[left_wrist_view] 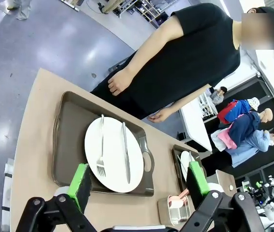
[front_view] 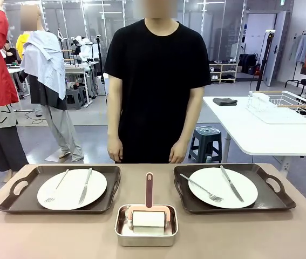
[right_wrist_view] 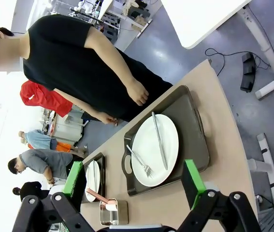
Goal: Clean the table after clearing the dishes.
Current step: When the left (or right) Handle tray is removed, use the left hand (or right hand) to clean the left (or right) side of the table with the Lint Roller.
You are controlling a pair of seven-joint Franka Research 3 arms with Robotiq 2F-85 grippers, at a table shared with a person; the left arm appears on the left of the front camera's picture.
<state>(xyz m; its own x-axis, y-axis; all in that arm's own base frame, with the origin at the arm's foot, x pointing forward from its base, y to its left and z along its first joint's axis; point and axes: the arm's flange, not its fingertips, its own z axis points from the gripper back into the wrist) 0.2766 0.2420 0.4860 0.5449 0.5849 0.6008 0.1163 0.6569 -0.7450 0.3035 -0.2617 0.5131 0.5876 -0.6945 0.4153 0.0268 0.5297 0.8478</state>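
Observation:
Two white plates sit on dark brown handled trays on the brownish table (front_view: pixel 55 237). The left plate (front_view: pixel 72 189) carries a fork and knife on its tray (front_view: pixel 12 200); the right plate (front_view: pixel 223 187) does too on its tray (front_view: pixel 282 199). In the left wrist view my left gripper (left_wrist_view: pixel 139 186) is open and raised on the near side of the left plate (left_wrist_view: pixel 113 153). In the right wrist view my right gripper (right_wrist_view: pixel 134 181) is open and raised on the near side of the right plate (right_wrist_view: pixel 155 150). Nothing is held. A person in a black shirt (front_view: pixel 158 70) stands at the far side, hands down.
A small steel pan (front_view: pixel 145 231) holding a pink-handled roller with a white pad (front_view: pixel 148 216) sits at the front centre between the trays. A white table (front_view: pixel 266 135) with a wire rack stands behind on the right, a stool beside it.

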